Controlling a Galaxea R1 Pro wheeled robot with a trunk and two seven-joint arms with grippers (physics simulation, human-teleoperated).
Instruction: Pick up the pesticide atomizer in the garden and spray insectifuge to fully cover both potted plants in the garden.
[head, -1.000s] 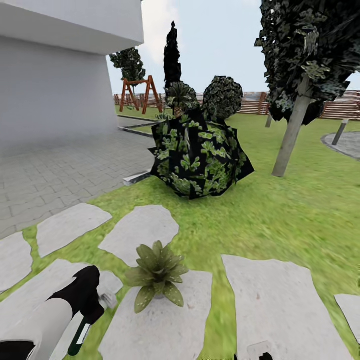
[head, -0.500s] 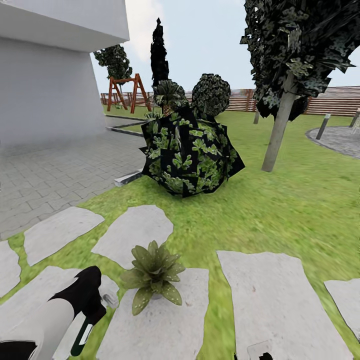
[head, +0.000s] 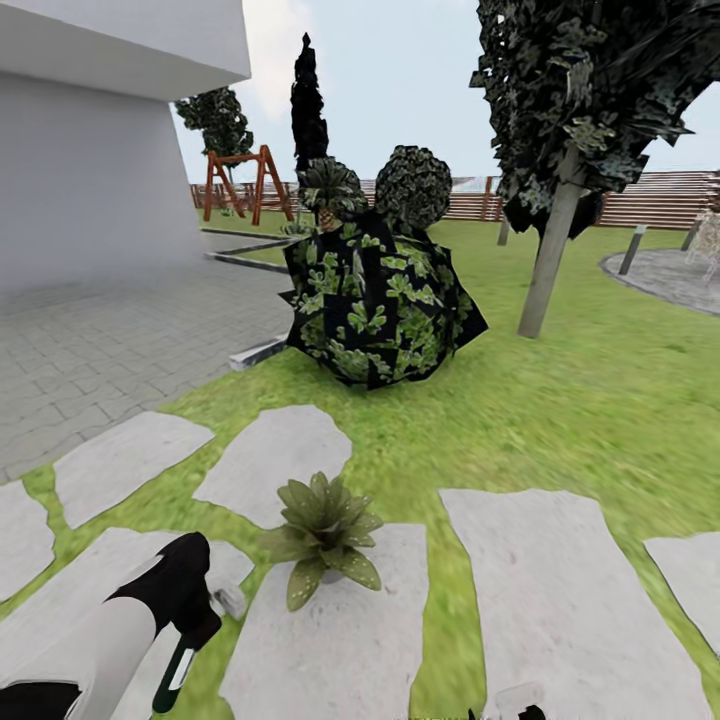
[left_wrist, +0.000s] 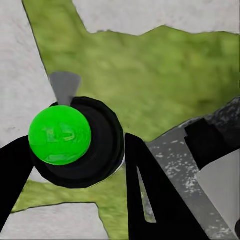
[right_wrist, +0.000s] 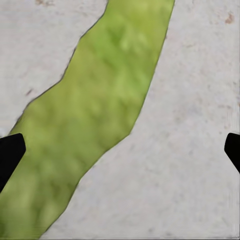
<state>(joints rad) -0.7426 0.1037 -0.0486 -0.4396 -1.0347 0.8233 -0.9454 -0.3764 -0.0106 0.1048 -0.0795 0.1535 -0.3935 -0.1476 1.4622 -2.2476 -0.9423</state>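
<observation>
**A:** Where's the pesticide atomizer (head: 178, 668) right now?

**B:** In the left gripper (left_wrist: 75, 150). From the head camera its dark slim body hangs below the black gripper housing, with a pale stripe down it. In the left wrist view the fingers close in on either side of a round black part capped by a bright green disc, so I read that pincer as clamped on the bottle.

**A:** And the right gripper (right_wrist: 120, 150)?

**B:** Its two dark fingertips sit far apart at opposite edges of its own camera's view, with nothing between them, just a stepping stone (right_wrist: 190, 150) and a strip of grass beneath. Wide open, holding nothing.

**A:** How do you expect the bottle to handle?

**B:** Light and rigid, I'd guess: a small hard plastic thing. The body looks smooth and narrow, so it could twist or slide in a two-finger pinch. A grip high on the body, just under the head, seems safest, since it keeps the nozzle steady.

**A:** Is a plant within reach?

**B:** One potted plant (head: 322, 535) sits just ahead of the left gripper and slightly to its right, on a stone at the edge of the grass. I can make out whitish specks on its leaves. The big dark bush (head: 378, 300) stands well beyond it.
</observation>
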